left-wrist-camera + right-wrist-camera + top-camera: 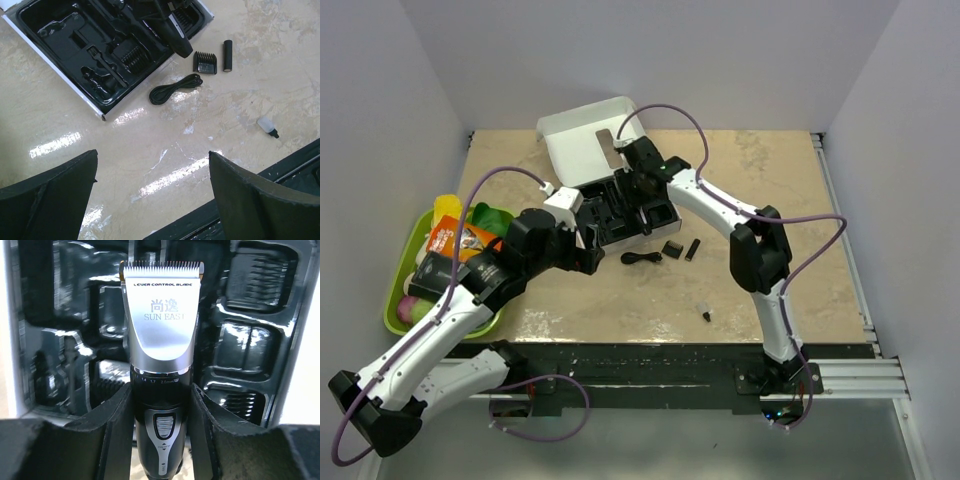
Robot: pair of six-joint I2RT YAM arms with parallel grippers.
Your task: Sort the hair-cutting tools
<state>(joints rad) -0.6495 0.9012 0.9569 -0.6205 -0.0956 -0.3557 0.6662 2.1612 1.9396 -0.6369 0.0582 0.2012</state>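
My right gripper [161,405] is shut on the slim black hair clipper [162,340], whose silver blade head points away over the black insert [60,340]. In the top view the right gripper [645,198] hovers over the white box's insert [610,210]. A coiled black cord [175,87], a black comb attachment [205,62] and a short black cylinder [228,56] lie on the table beside the box. Another comb attachment [134,56] sits in the insert. My left gripper [152,157] is open and empty above bare table, near the box's front left corner [588,258].
A small clear bottle with a black tip [267,126] lies near the table's front edge. A green tray [402,290] with colourful packets and fruit stands at the left. The white box lid [582,135] lies open at the back. Walls close in on both sides.
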